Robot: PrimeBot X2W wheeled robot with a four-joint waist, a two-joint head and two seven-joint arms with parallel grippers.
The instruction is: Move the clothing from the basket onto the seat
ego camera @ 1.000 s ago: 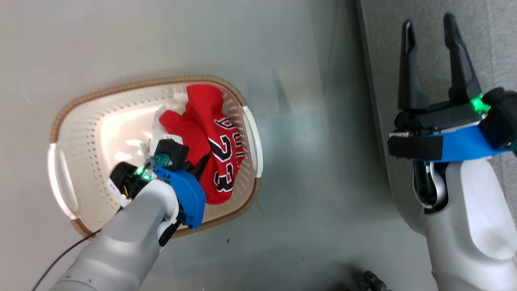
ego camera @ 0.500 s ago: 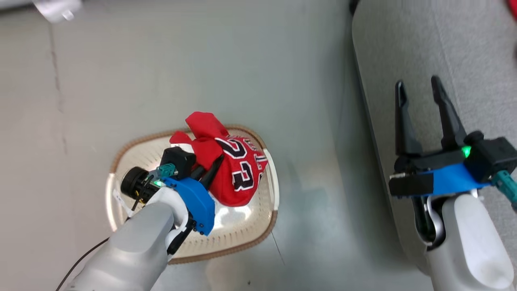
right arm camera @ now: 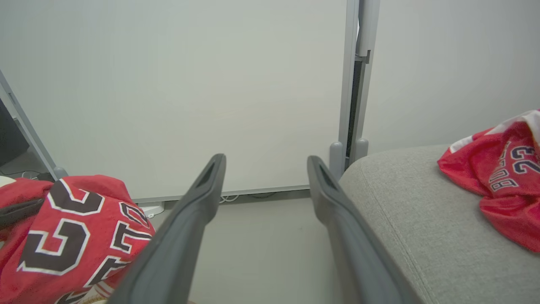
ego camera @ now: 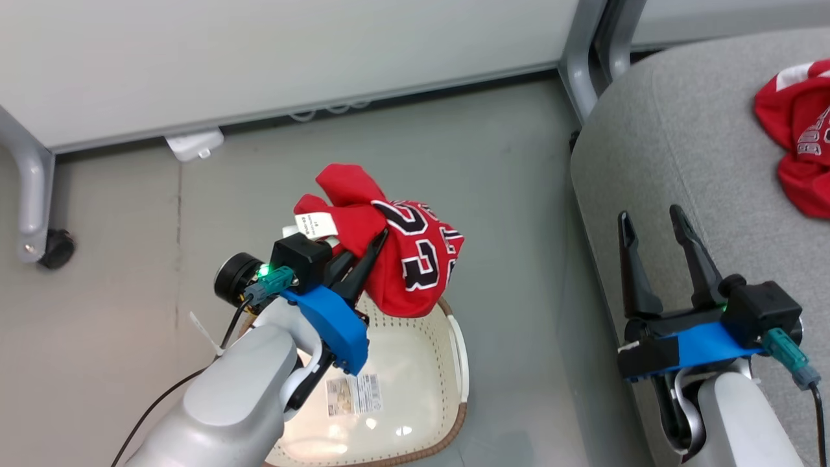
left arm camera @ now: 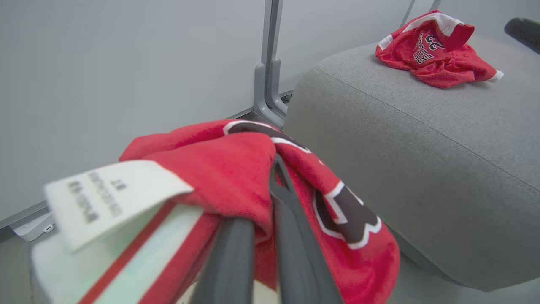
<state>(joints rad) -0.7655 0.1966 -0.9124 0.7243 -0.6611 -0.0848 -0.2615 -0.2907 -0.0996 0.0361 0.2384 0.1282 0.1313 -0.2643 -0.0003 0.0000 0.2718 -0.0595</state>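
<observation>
My left gripper (ego camera: pixel 371 250) is shut on a red jersey (ego camera: pixel 408 272) with black "23" lettering and holds it in the air above the basket (ego camera: pixel 454 415), a cream perforated tub with a brown rim. In the left wrist view the jersey (left arm camera: pixel 219 169) and its white tag drape over the fingers (left arm camera: pixel 291 236). The grey seat (ego camera: pixel 681 162) stands to the right, and a second red garment (ego camera: pixel 797 143) lies on it. My right gripper (ego camera: pixel 652 227) is open over the seat's near edge, nothing between its fingers. The right wrist view shows that gripper (right arm camera: pixel 265 160), the held jersey (right arm camera: pixel 71 228) and the seat (right arm camera: pixel 400 202).
A white wall panel runs behind, with grey metal frame legs (ego camera: pixel 583 58) by the seat's corner and a castor (ego camera: pixel 55 250) at far left. A small white fitting (ego camera: pixel 193 144) sits at the wall's foot. A printed label (ego camera: pixel 353 394) lies on the basket's floor.
My left gripper has lifted the jersey up out of the basket. The head view has tilted up, bringing in the wall and the garment on the seat. The right gripper stays open.
</observation>
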